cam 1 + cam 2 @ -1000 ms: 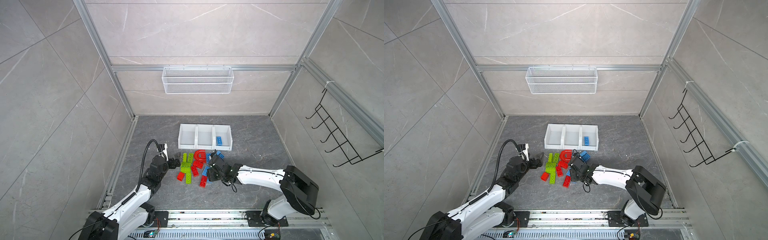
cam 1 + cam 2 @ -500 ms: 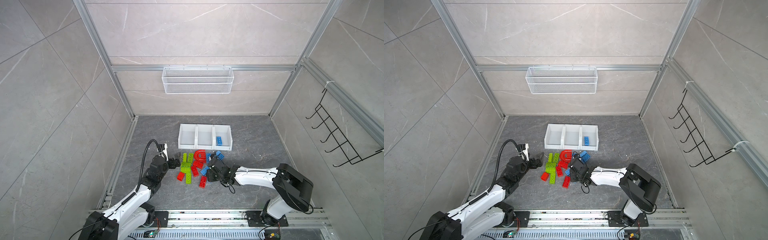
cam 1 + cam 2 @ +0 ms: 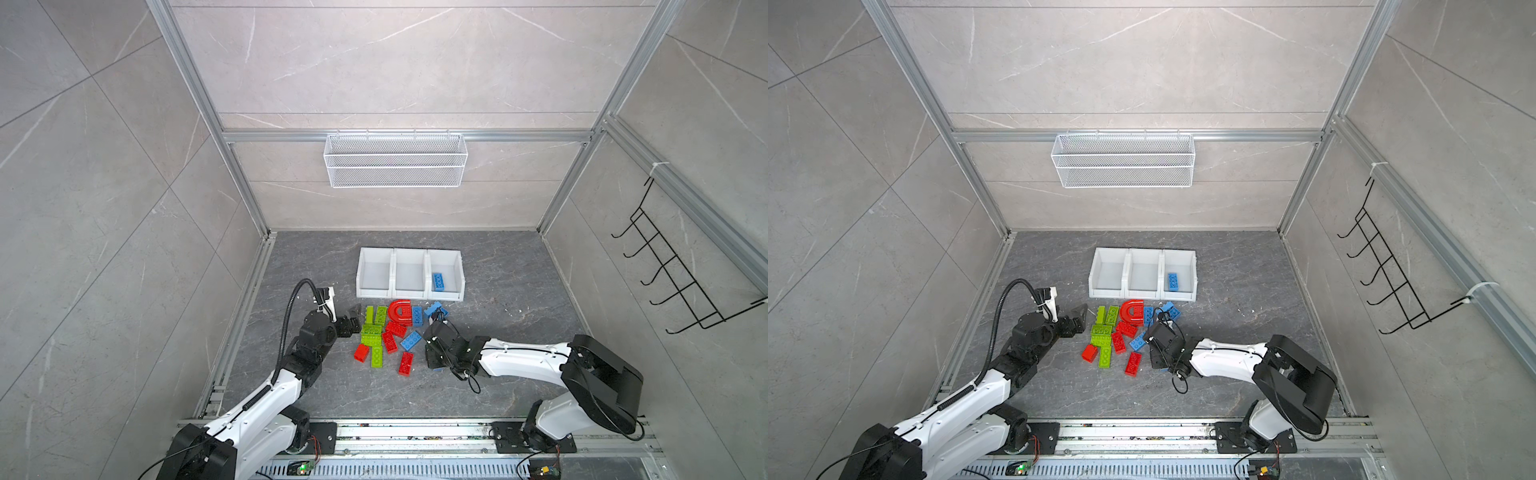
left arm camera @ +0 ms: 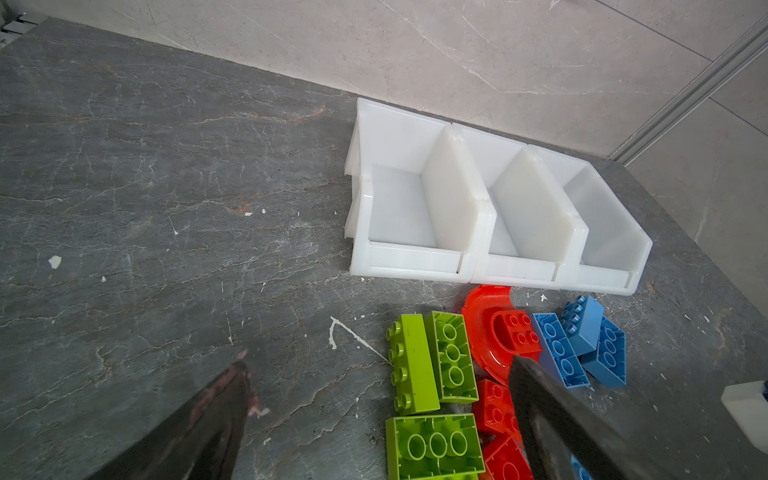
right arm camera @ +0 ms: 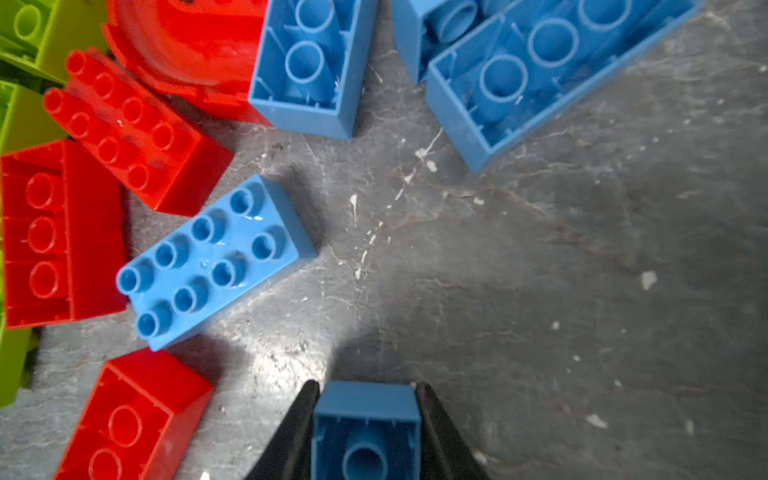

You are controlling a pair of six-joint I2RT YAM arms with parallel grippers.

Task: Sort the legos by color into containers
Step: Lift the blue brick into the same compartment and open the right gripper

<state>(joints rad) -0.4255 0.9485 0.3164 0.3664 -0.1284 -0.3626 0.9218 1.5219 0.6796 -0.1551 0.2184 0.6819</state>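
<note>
Bricks meet bins on a grey, stone-patterned desk (image 3: pixel 511 291), where the right end effector (image 5: pixel 365 386) clamps a blue brick (image 5: pixel 365 432) across its narrow width. One black finger lies flat against each side wall, and the brick's hollow underside faces the wrist camera. The narrow grip looks deliberate: flat walls give the fingers purchase and keep them off neighbouring pieces. Whether the brick has left the desk cannot be told. It sits at the edge of the pile farthest from the containers (image 3: pixel 409 252), three white bins joined in a row. Their low lips face the pile, seemingly so pieces can be dropped in from the front. The end bin nearest the right arm holds one sorted blue brick (image 3: pixel 438 281), which by all appearances marks it as the home for blue. The other two bins are empty.

Just in front of the containers' lips lie the rest of the legos (image 3: pixel 390 332). A red arch (image 3: pixel 401 312) sits before the middle bin, lime green bricks (image 3: pixel 371 330) before the empty end bin and loose blue bricks (image 3: pixel 435 309) before the blue bin. A studs-up blue brick (image 5: pixel 212 257) lies between the clamped one and the containers. The left end effector (image 4: pixel 378 370) hovers beside the green bricks, on the side away from the blue bin, with its fingers spread wide and holding nothing. It seems placed to take green and red while its partner works blue. Nearly all the sorting remains.
</note>
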